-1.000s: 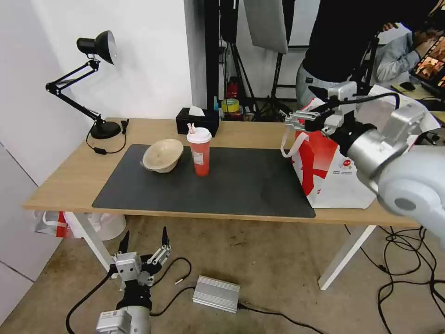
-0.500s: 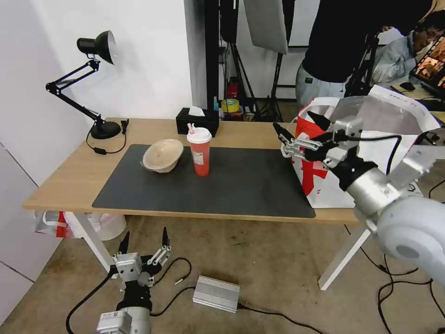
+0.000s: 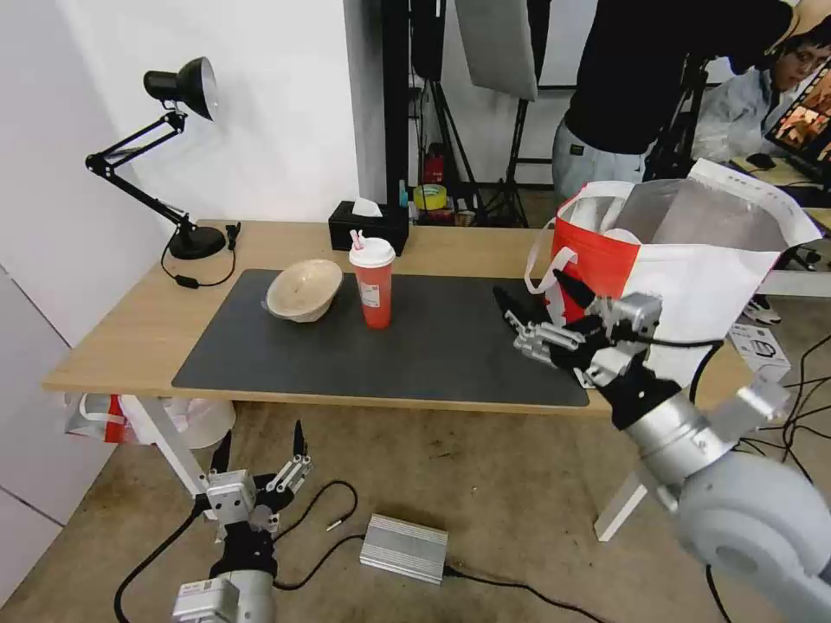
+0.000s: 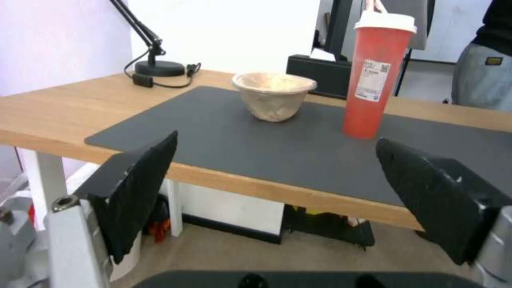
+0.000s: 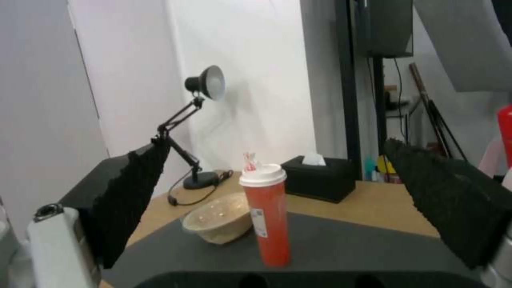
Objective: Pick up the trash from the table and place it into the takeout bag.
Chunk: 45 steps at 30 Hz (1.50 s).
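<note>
The red drink cup point(image 3: 373, 291) stands upright on the dark grey mat point(image 3: 433, 346) near the middle of the desk point(image 3: 130, 329), with the beige paper bowl point(image 3: 303, 290) just beside it on the lamp side, tipped so its mouth faces partly outward. The cup looks like thin, smooth plastic with a white snap lid and a straw: probably light, top-heavy if part full, and liable to buckle or slip under a hard squeeze, so a hold across the mid-body below the lid seems soundest. The bowl appears to be matte pressed fibre, slightly crumpled, very light and soft-walled; pinching its rim would likely suit it better than spanning its width. The takeout bag point(image 3: 692, 260) stands open-mouthed at the desk's right end, its silver foil lining showing, its sides floppy. The right end effector point(image 3: 537, 316) hovers over the mat's right edge in front of the bag, fingers spread wide and holding nothing, facing the cup. The left end effector point(image 3: 258, 454) hangs low before the desk's front edge, likewise spread and unladen. A black tissue box point(image 3: 368, 227) sits behind the cup.
</note>
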Available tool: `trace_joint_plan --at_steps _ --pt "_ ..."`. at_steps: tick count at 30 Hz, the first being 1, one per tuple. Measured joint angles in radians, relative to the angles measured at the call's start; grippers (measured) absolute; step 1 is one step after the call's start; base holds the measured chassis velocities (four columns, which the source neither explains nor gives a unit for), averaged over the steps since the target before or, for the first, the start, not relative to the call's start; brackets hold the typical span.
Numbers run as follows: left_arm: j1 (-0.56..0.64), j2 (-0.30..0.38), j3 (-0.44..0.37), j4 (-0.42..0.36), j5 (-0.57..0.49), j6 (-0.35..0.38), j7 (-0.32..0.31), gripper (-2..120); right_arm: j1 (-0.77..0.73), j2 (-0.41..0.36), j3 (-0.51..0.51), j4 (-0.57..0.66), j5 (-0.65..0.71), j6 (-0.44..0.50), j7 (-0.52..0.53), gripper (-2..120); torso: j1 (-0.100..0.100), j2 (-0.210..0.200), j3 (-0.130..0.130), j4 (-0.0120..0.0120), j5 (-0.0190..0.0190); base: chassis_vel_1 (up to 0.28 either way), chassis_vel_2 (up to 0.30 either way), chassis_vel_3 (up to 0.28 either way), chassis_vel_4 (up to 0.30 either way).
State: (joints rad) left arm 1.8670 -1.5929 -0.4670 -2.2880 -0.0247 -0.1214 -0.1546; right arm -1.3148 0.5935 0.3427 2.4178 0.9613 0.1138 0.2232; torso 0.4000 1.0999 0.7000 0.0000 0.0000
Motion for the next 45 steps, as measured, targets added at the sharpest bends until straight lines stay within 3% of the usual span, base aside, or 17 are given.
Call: trace_joint_plan --at_steps 9,18,45 --pt "-0.004 0.001 -0.004 -0.005 -0.004 0.001 0.001 100 -0.139 0.056 0.004 0.017 -0.108 0.050 -0.008 100 0.000 0.000 0.000 0.0000 -0.0001 0.000 0.000 0.000 0.000" --pt "-0.006 0.000 0.002 0.000 -0.005 0.001 0.002 100 -0.256 0.121 -0.001 0.025 -0.268 0.102 0.060 100 0.000 0.000 0.000 0.0000 0.0000 0.000 0.000 0.000 0.000" --pt "-0.006 0.000 0.011 0.009 -0.002 -0.002 0.005 100 -0.377 0.253 -0.038 -0.003 -0.500 0.161 0.114 100 0.000 0.000 0.000 0.0000 0.0000 0.000 0.000 0.000 0.000"
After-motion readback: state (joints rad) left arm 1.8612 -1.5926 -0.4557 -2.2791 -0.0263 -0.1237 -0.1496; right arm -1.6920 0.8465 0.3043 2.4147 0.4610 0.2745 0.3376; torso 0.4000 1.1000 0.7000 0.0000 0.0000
